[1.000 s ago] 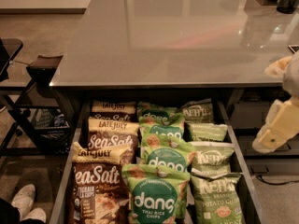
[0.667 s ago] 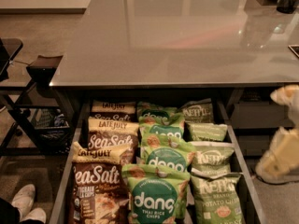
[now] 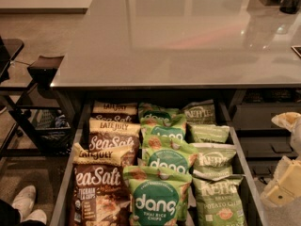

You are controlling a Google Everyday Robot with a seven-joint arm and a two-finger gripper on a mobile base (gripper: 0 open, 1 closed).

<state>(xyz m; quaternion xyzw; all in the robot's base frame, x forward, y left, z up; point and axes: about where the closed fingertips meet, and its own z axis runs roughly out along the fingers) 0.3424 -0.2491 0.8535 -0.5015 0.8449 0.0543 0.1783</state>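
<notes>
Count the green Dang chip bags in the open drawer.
4, in the drawer's middle column: front bag, second bag, third bag, rear bag under the tabletop; more may be hidden. The gripper hovers right of the drawer.

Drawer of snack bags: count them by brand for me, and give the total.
Late July bags: 3
Dang bags: 4
Kettle bags: 4
Total: 11
The tool hangs at the right edge, outside the drawer, nearest the Kettle bags.

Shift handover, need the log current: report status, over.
Cream two-finger gripper low at right edge, outside open grey drawer. Nearest: green Kettle potato chip bag, front right, untouched. Only drawer wall between.
</notes>
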